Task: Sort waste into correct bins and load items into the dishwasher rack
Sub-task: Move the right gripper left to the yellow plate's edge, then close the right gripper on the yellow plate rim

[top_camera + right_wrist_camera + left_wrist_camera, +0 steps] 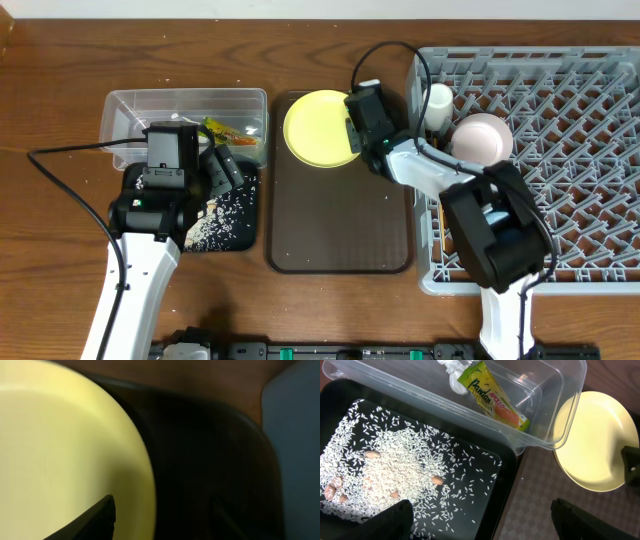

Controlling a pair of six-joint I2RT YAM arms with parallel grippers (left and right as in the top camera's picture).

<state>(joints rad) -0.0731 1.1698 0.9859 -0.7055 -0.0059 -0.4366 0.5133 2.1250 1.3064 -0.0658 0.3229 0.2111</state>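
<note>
overhead view first: where's the yellow plate (315, 128)?

on the far end of the brown serving tray (340, 225), near the clear tub (125, 110). the right gripper (352, 130) is at its right edge.

has it got hold of it?

not yet. in the right wrist view the jaws stand partly apart with the rim running between them. one finger (97, 517) is over the yellow face, the other over the dark tray. they aren't pinching it.

and the left gripper (218, 170)?

spread wide, nothing in it, over the black tray (250, 235), which holds the rice grains (385, 467) and a few brownish bits (437, 479).

the wrapper (492, 397)?

lying in the clear tub, a white paper wad (452, 370) right beside it.

the dishwasher rack (580, 130)?

right of the serving tray, with a white cup (437, 100) and a pale round bowl (480, 138) in its far left corner.
</note>
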